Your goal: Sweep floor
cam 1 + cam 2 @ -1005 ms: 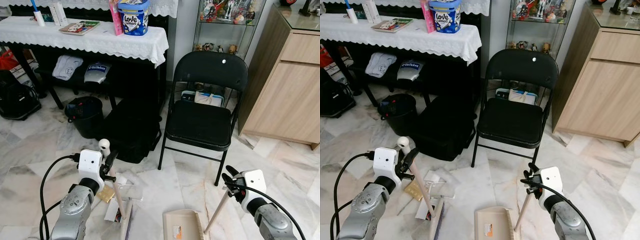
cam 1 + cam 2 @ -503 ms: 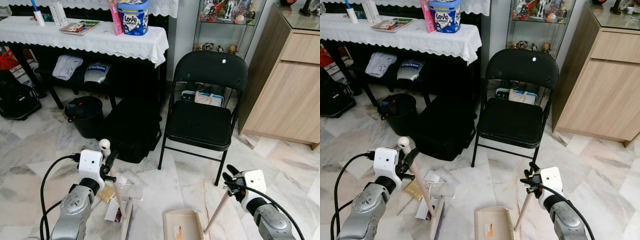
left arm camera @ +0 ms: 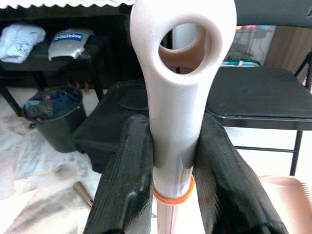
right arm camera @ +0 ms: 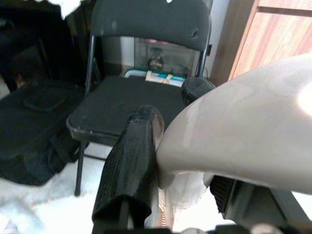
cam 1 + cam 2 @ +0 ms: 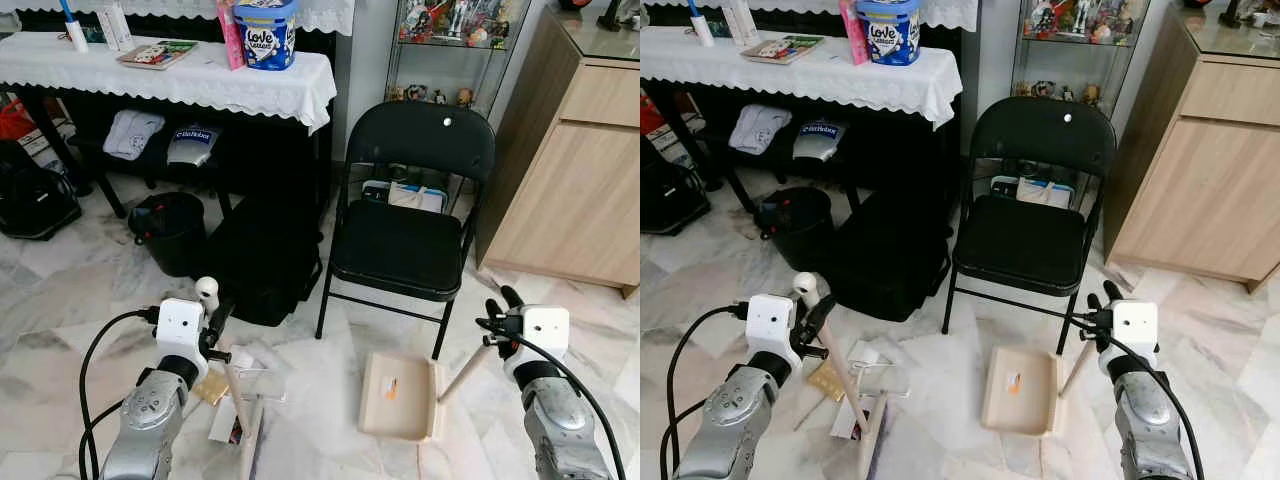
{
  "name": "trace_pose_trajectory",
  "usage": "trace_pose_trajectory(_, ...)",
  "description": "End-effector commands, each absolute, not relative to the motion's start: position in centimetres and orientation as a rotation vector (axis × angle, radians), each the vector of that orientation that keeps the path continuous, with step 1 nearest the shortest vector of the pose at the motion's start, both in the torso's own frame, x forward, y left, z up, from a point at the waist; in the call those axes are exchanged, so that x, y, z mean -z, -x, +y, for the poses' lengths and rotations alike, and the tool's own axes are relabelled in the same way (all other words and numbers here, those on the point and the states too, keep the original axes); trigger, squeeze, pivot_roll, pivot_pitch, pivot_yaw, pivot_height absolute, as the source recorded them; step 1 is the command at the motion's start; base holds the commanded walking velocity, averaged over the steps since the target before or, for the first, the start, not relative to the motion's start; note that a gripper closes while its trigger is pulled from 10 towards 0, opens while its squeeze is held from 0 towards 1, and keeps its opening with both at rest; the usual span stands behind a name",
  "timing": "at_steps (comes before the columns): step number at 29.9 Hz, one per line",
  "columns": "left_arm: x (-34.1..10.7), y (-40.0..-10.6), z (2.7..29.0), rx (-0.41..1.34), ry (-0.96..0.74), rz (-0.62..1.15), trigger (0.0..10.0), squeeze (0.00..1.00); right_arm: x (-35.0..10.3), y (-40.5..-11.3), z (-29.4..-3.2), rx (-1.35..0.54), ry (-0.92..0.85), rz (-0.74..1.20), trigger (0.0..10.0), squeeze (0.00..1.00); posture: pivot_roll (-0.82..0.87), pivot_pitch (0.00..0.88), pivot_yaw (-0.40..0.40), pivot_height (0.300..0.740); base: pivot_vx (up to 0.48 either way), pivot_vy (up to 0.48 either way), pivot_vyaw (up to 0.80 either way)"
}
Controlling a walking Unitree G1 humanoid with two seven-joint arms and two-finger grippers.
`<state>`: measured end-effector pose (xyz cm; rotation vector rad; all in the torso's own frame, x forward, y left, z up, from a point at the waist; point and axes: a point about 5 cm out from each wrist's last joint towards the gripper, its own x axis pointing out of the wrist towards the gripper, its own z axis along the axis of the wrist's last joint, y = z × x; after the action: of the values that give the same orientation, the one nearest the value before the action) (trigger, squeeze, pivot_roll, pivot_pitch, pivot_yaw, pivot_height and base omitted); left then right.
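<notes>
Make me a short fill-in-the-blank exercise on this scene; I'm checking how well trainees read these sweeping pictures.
1. The left pincer is shut on the handle of the ____.
2. The dustpan, held by the right pincer, lies on the floor in front of the black folding ____.
3. The blue tub stands on a table covered with a ____ cloth.

Missing words: broom; chair; white

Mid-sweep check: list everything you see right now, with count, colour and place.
Broom: one, cream handle, left, over the litter.
Dustpan: one, beige, floor before the chair.
Litter: several pale paper scraps, floor left.
Folding chair: one, black, centre.
Bin: one, black, in front of the table.
Table: one, white lace cloth, far left.
Tub: one, blue, on the table.
Cabinet: one, wooden, right.
Left gripper: shut on broom handle.
Right gripper: shut on dustpan handle.
</notes>
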<state>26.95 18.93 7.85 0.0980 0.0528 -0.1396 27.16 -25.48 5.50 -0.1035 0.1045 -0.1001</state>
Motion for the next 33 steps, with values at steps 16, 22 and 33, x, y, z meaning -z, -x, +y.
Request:
trace_pose_trajectory(16, -13.1, -28.7, 20.2, 0.006, -0.116, -0.192, 10.0, 0.00, -6.6, -28.3, -23.9, 0.099, 0.032, 0.019, 10.0, 0.00, 0.02, 0.000, -0.008, 0.740, 0.000, 0.243, 0.00)
trace_pose_trajectory(22, -12.9, -28.7, 20.0, 0.006, -0.111, -0.185, 10.0, 0.00, -6.5, -28.4, -23.7, 0.090, 0.023, 0.021, 10.0, 0.00, 0.02, 0.000, -0.010, 0.740, 0.000, 0.428, 0.00)
trace_pose_trajectory(33, -12.5, -28.7, 19.9, 0.008, -0.107, -0.174, 10.0, 0.00, -6.5, -28.6, -23.4, 0.084, 0.018, 0.017, 10.0, 0.00, 0.02, 0.000, -0.010, 0.740, 0.000, 0.425, 0.00)
